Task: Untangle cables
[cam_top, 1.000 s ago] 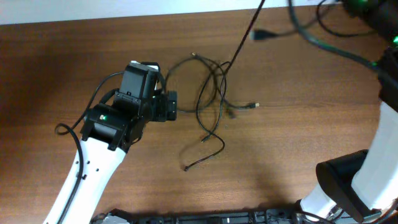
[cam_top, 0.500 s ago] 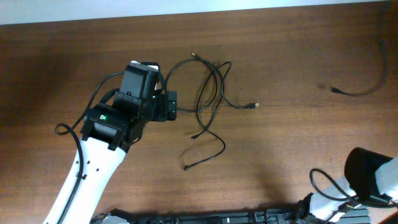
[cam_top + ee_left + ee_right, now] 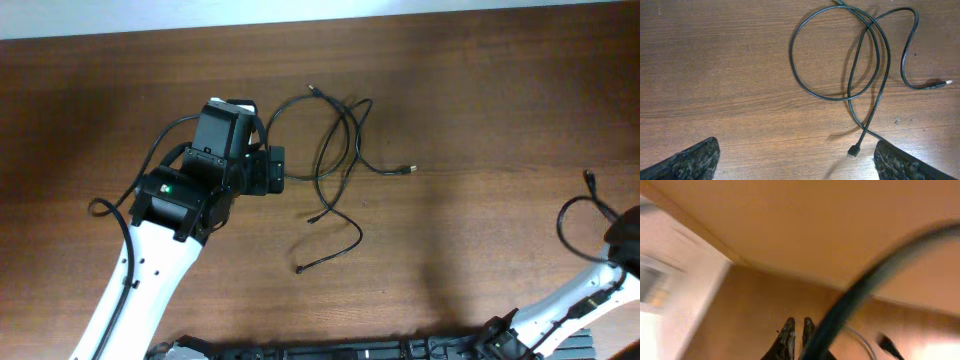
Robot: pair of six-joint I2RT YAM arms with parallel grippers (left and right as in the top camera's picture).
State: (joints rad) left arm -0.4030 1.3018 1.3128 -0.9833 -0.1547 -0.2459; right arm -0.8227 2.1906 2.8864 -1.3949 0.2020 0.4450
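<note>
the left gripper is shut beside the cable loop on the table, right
No, the left gripper is open, not shut: the left wrist view shows its fingers spread wide apart. It is high above the table, not beside the cable loop.

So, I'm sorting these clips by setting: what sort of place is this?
Probably a robotics lab or test bench: a plain wood-grain table, a white-and-black robot arm reaching over it, and thin black cables lying loose on the wood.
</note>
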